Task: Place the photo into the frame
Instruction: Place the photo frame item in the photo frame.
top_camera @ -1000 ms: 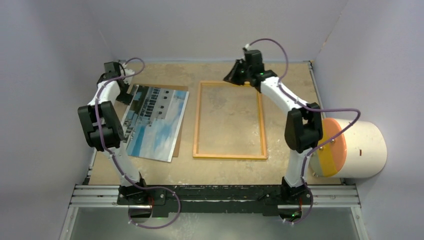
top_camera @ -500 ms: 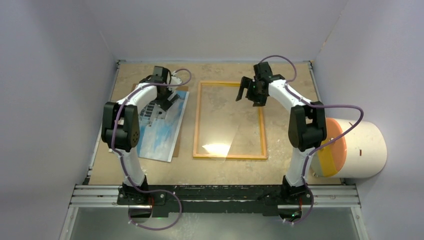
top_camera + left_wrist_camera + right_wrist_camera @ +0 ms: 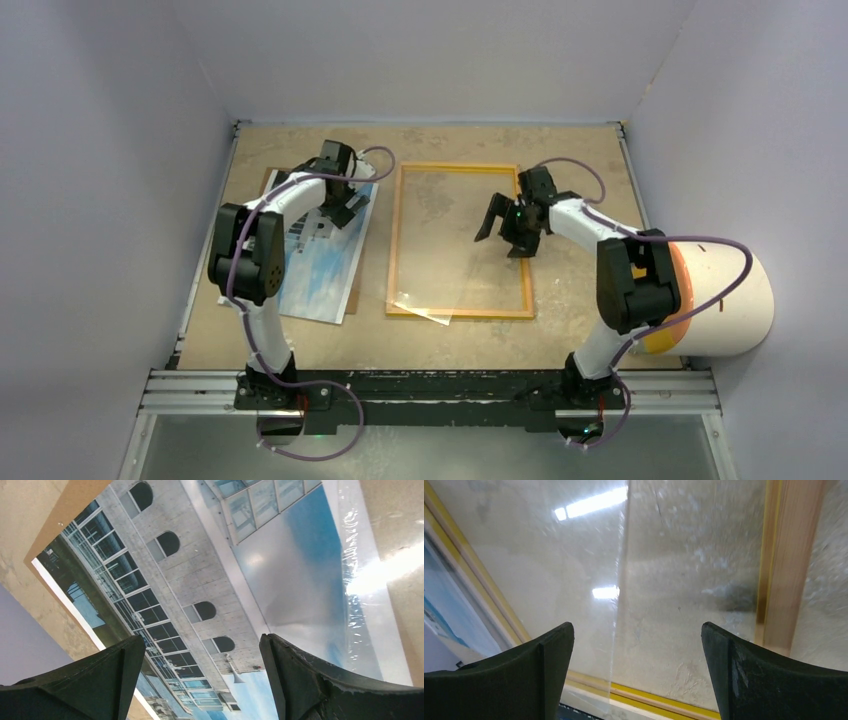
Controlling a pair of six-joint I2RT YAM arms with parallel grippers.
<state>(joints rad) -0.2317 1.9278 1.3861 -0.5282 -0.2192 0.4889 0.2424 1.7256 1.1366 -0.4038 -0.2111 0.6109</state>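
Glossy-paper job: hovering with wide-spread left tool over thin rectangular photo of white building, face up on brown backing board beside yellow rectangular wooden frame; holding right tool agape above frame. Likely light, floppy, slippery, calling for an edge pinch.

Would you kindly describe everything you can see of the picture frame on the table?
The frame is a thin rectangle, its rails wood-brown with a bright yellow strip, as the right wrist view shows. It lies flat on the table, long sides running near to far. A clear glossy sheet lies slightly askew over it, one corner poking past the near rail. The photo lies apart to its left. The right gripper hangs open above its right side, gripping nothing.
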